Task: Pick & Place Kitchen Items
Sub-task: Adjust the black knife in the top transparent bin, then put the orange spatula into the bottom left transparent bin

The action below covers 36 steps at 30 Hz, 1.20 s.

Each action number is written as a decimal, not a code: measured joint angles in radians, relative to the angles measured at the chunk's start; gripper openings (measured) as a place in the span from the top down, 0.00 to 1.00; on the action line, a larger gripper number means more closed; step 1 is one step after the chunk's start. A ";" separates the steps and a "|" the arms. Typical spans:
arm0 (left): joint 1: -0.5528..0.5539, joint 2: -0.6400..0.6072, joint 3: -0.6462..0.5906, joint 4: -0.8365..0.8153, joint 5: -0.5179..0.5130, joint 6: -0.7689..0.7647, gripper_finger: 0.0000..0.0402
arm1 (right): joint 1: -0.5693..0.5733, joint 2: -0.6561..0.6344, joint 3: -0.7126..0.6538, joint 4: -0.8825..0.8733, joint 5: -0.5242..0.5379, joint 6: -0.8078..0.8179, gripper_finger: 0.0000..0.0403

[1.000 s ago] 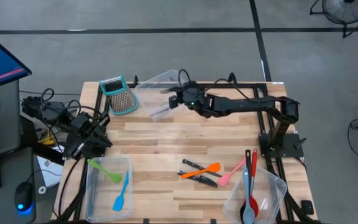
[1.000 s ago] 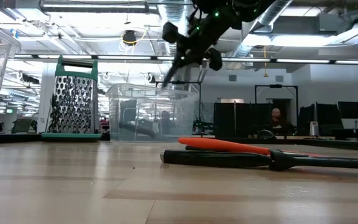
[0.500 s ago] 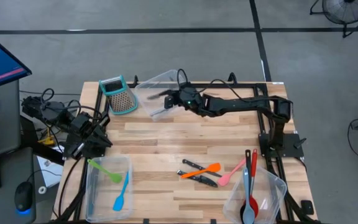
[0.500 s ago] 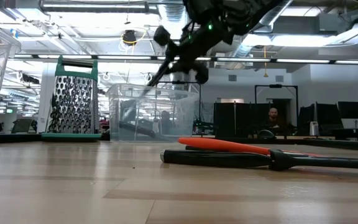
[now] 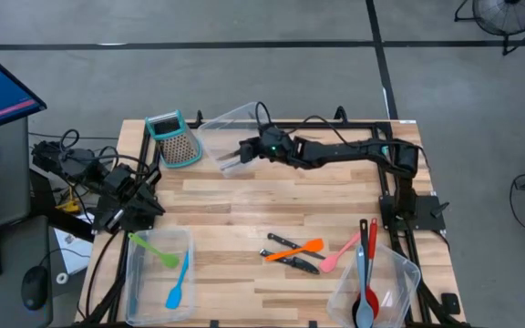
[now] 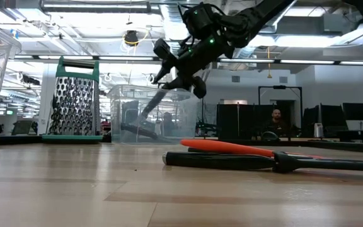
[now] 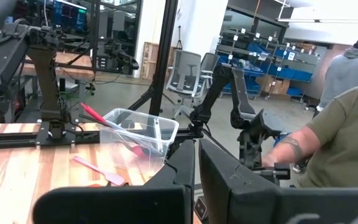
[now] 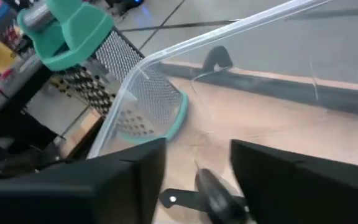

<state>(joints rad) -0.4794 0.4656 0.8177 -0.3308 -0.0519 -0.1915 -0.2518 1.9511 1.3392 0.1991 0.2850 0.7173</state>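
My right gripper (image 5: 244,150) reaches over the clear tub (image 5: 231,123) at the table's far side, beside the grater, and is open (image 8: 197,180). A slim, dark-handled utensil (image 6: 147,112) slants down into that tub just below the fingers. Its dark handle end (image 8: 211,191) shows in the gap between them, apart from both. My left gripper (image 5: 149,205) is parked at the table's left edge, shut (image 7: 197,180) on nothing.
A metal grater with a teal top (image 5: 173,138) stands left of the far tub. The near-left tub (image 5: 135,273) holds a green and a blue spatula. An orange spatula (image 5: 294,251), knives and a pink spatula lie mid-table. The near-right tub (image 5: 404,273) holds spoons.
My right gripper has gone toward the table's left edge and down over the far tub, tipping its fingers downward, and has opened. The utensil that hung from its fingers has dropped lower and now slants into the tub.
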 joint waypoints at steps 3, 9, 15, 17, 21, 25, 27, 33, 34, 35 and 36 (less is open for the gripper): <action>0.000 0.000 0.000 0.000 0.000 0.000 0.99 | -0.005 -0.015 -0.001 -0.016 -0.035 -0.051 0.43; 0.000 0.000 0.000 0.003 0.000 -0.013 0.99 | -0.035 -0.152 0.000 -0.112 -0.105 -0.166 0.27; 0.000 0.000 0.000 0.004 0.000 -0.024 0.99 | -0.054 -0.397 0.001 -0.414 -0.016 -0.318 0.29; 0.000 0.000 0.000 0.004 0.000 -0.024 0.99 | -0.036 -0.476 0.001 -0.534 -0.005 -0.349 0.29; 0.000 0.000 0.000 0.005 0.000 -0.024 0.99 | 0.065 -0.598 0.002 -0.817 0.005 -0.332 0.30; 0.000 0.000 0.000 0.007 0.000 -0.024 0.99 | 0.227 -0.607 0.001 -1.058 0.004 -0.217 0.30; 0.000 0.000 0.000 0.008 0.000 -0.024 0.99 | 0.319 -0.575 0.001 -1.106 0.004 -0.169 0.30; 0.000 0.000 0.000 0.011 0.000 -0.024 0.99 | 0.558 -0.379 0.000 -1.085 0.001 -0.147 0.30; 0.000 0.000 0.000 0.011 0.000 -0.024 0.99 | 0.585 -0.340 0.000 -1.077 -0.006 -0.158 0.30; 0.000 0.000 0.000 0.011 0.000 -0.024 0.99 | 0.605 -0.301 0.000 -1.063 -0.017 -0.177 0.30; 0.000 0.000 0.000 0.011 0.000 -0.024 0.99 | 0.620 -0.264 0.000 -1.048 -0.037 -0.196 0.30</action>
<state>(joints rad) -0.4797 0.4656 0.8177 -0.3195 -0.0520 -0.2153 0.3687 1.6868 1.3395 -0.8490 0.2476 0.5213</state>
